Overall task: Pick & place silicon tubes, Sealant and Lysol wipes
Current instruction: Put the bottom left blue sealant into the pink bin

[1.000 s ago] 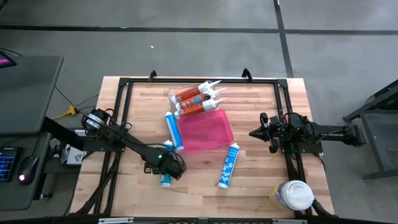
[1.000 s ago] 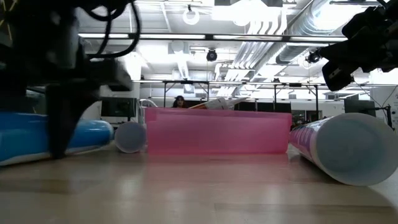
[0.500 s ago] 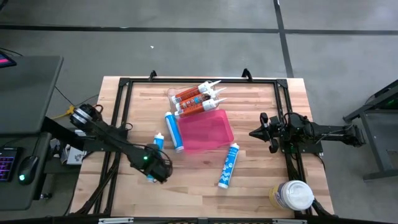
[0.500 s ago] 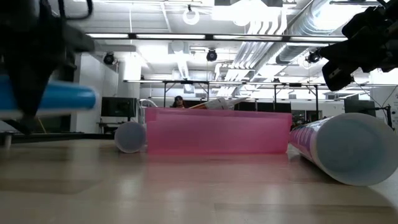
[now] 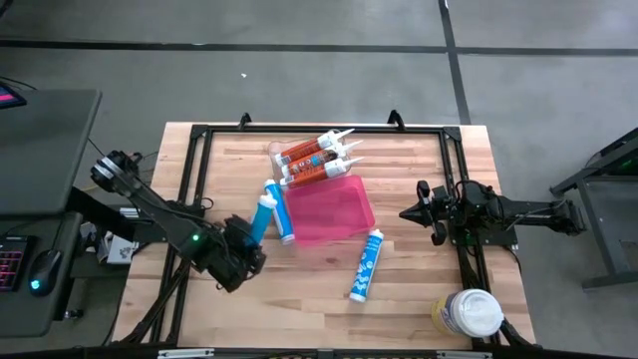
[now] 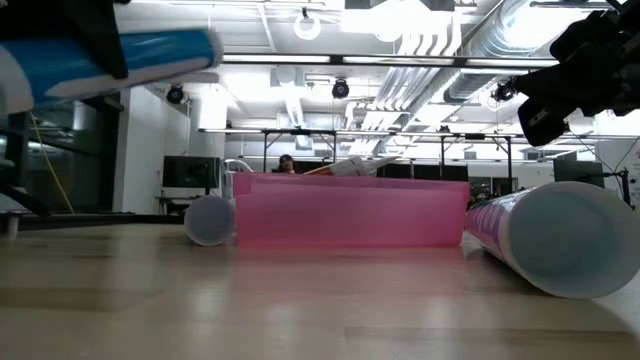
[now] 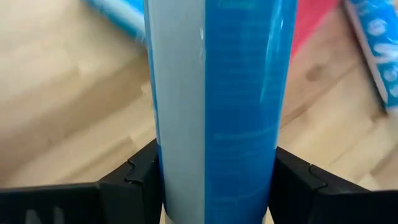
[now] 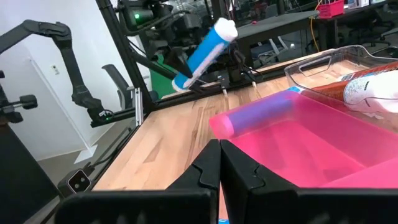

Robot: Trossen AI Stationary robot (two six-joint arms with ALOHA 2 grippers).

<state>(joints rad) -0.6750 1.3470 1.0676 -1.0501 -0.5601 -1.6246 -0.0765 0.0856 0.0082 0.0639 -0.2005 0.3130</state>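
My left gripper is shut on a blue silicone tube, held in the air over the table's left half; the tube also shows in the low view and the right wrist view. A second blue tube lies along the left wall of the pink tray. A third blue tube lies on the table near the tray's front right. Orange tubes lie in a clear bin behind the tray. The Lysol wipes canister stands at the near right corner. My right gripper waits shut at the right. My left gripper pinches the blue tube's round body between its two fingers, one on each side, toward the tube's lower, near end. The fingers lie across the tube. It is lifted clear of the table and tilted, its far end higher.
A black metal frame runs round the table's edges. Bare wood lies in front of the pink tray and at the near left. In the low view the third tube's end looms large at the right.
My left gripper has risen and gone a little toward the table's far edge, rolling its wrist as it went. The blue tube, which lay on the table under it, is now lifted clear and tipped, its free end swung up and toward the far edge.
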